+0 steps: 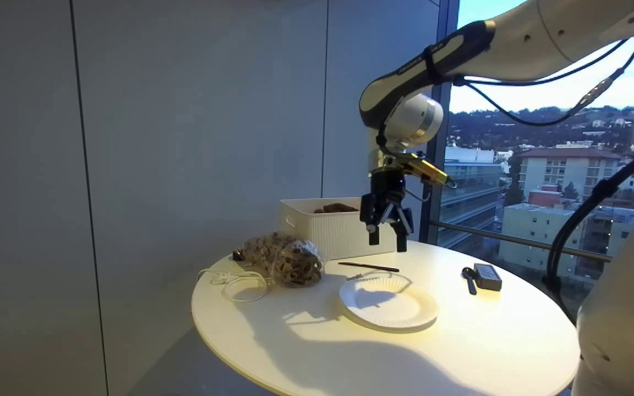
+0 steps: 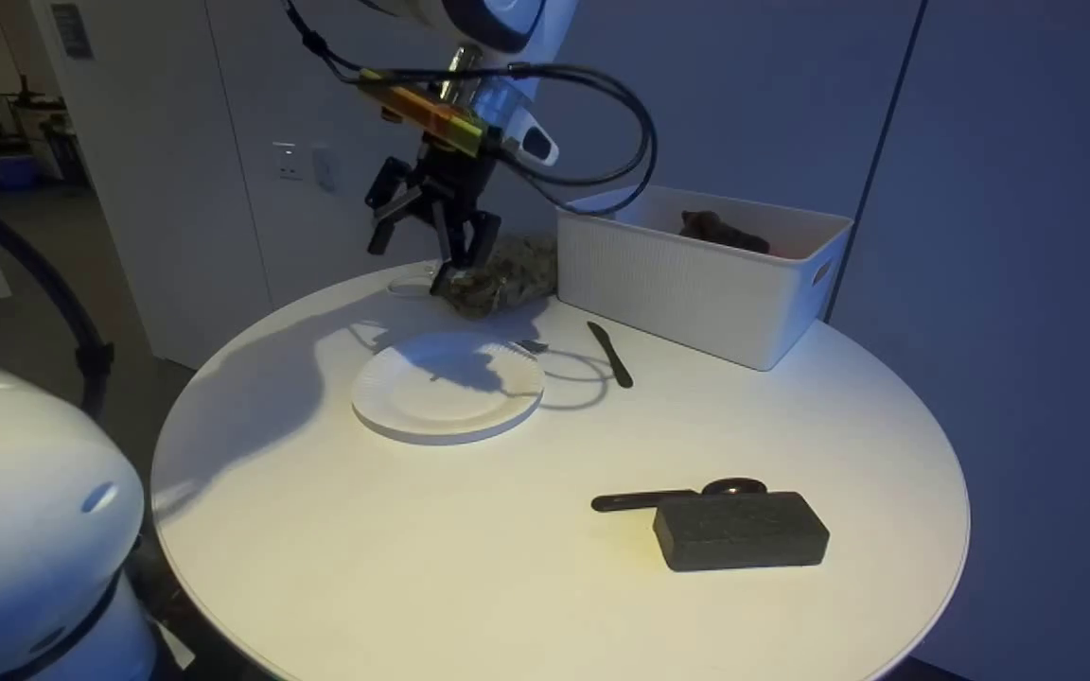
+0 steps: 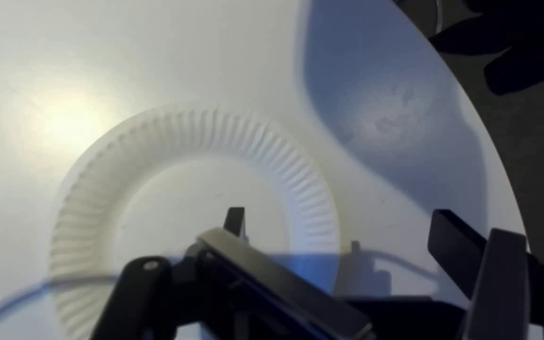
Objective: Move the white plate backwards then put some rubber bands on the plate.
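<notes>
The white plate [image 1: 405,314] with a ribbed rim lies flat on the round table in both exterior views [image 2: 431,411]. It fills much of the wrist view [image 3: 182,134]. A clear bag of tan rubber bands [image 1: 295,265] lies at the table's far side, in front of the wall; it is partly behind my gripper in an exterior view [image 2: 517,270]. My gripper [image 1: 387,241] is open and empty, pointing down in the air above the table. In the wrist view one finger shows over the plate and one beyond its rim [image 3: 341,219].
A white bin [image 1: 344,234] with brown things inside stands near the wall. A black knife [image 2: 611,355] lies between bin and plate. A dark fork-like tip [image 2: 534,346] pokes out at the plate's rim. A spoon [image 2: 644,500], a dark block [image 2: 744,532] and a white cord [image 1: 245,286] also lie there.
</notes>
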You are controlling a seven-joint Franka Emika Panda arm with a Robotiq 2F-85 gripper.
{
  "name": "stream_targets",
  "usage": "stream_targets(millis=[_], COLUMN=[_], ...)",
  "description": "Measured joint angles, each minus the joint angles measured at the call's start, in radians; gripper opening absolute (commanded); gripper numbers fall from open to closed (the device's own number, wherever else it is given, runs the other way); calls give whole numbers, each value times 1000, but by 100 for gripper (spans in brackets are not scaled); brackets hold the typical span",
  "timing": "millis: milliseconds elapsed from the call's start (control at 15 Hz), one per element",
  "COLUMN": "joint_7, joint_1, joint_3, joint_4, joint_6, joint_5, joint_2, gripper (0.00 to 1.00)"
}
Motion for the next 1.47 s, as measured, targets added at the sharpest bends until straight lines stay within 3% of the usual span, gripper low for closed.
stream_targets(millis=[200, 600, 800, 1267, 1467], joint_7=[2, 48, 110, 127, 142], joint_1=[20, 43, 62, 66, 71], joint_3=[48, 133, 165, 170, 188], joint_4=[-42, -131, -165, -172, -201], joint_6=[81, 597, 791, 825, 953], joint_5=[28, 43, 44, 36, -30], joint_2=[80, 184, 189, 190, 178], gripper=[100, 100, 100, 100, 100])
